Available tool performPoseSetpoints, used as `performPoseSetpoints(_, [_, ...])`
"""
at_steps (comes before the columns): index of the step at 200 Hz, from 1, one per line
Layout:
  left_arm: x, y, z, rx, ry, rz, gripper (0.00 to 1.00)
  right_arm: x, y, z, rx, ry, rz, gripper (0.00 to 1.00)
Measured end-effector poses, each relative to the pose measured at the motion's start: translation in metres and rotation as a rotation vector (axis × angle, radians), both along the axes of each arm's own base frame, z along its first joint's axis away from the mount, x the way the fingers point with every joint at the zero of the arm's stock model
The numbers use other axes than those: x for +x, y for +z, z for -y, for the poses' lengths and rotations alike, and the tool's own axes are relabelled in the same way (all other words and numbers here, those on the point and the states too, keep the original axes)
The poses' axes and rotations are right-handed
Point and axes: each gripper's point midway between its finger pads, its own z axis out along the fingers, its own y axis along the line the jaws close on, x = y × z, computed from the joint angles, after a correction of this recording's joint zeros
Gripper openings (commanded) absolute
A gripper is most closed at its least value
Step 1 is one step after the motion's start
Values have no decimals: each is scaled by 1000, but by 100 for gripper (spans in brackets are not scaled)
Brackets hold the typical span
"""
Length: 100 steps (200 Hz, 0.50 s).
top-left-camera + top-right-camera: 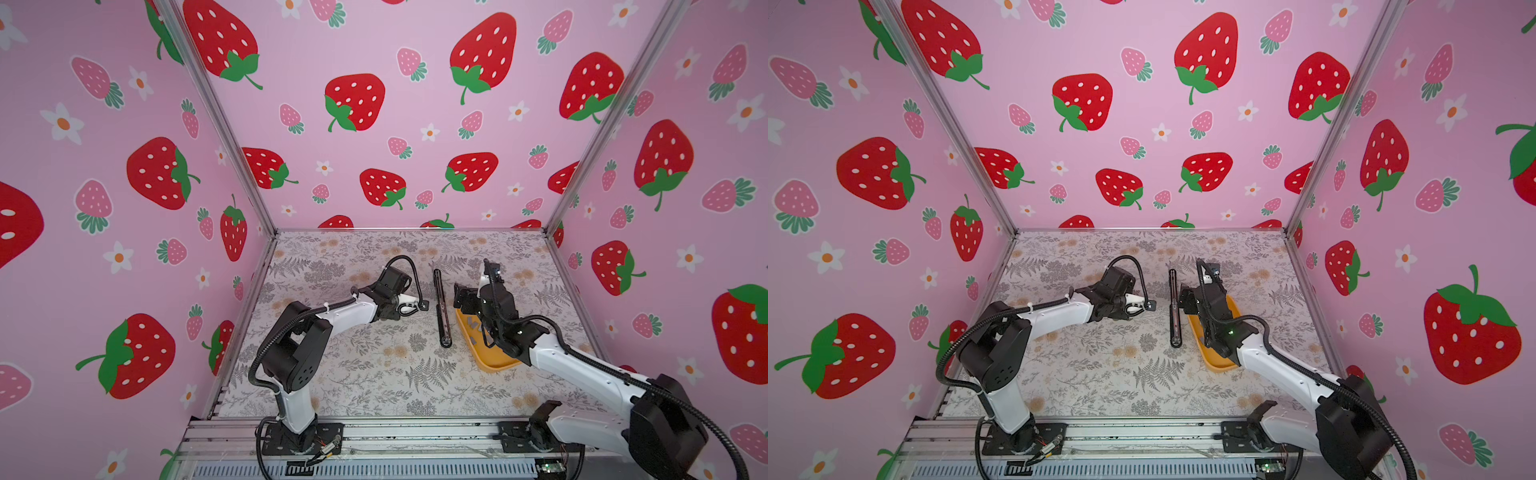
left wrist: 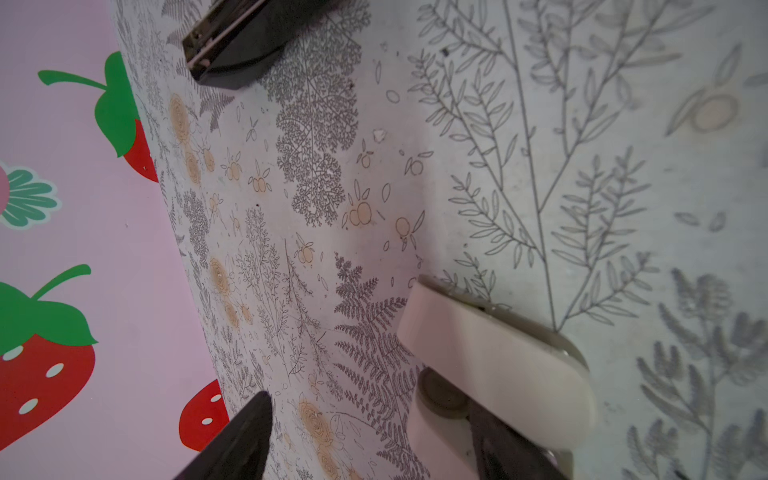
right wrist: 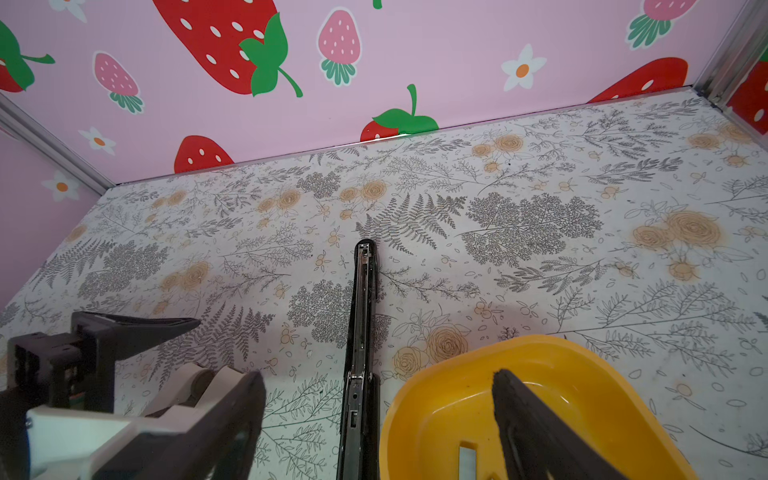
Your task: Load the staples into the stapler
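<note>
On the table [image 1: 353,374], the right arm [image 1: 582,361] reaches forward, wrist bent down over the yellow tray [image 1: 496,362]; the left arm [image 1: 345,312] stretches low toward the middle. The black stapler [image 1: 441,307] lies opened flat between them, beside the tray. The right claw [image 3: 378,376] is spread wide and empty, straddling the stapler and the tray's edge. The left claw [image 1: 419,306] is apart and empty, pointing at the stapler. The staples [image 3: 467,457] lie in the tray.

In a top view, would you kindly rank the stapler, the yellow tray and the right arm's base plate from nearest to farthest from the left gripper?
1. Stapler: lying flat just to the right of the left gripper in the view.
2. Yellow tray: beyond the stapler, further right.
3. Right arm's base plate: on the front rail, at lower right.
</note>
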Motion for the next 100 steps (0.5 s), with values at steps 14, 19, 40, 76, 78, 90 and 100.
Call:
performPoseSetpoints(14, [-4, -2, 0, 24, -24, -8, 77, 0, 1, 1, 3, -3, 1, 88])
performPoseSetpoints(19, [-5, -3, 0, 31, -31, -9, 77, 0, 2, 1, 5, -3, 3, 88])
performPoseSetpoints(40, [-7, -4, -1, 55, -47, -11, 77, -1, 7, 3, 15, -4, 14, 88])
performPoseSetpoints(76, [-9, -9, -1, 83, -76, -20, 77, -1, 8, 3, 20, -3, 14, 88])
performPoseSetpoints(78, [-10, -9, -2, 85, -77, -20, 77, -1, 8, 3, 20, -3, 14, 88])
performPoseSetpoints(90, [-14, -12, 0, 96, -100, -31, 77, -1, 8, 2, 22, 0, 12, 88])
performPoseSetpoints(100, [-18, -14, 0, 110, -120, -39, 76, -1, 8, 2, 25, 3, 11, 88])
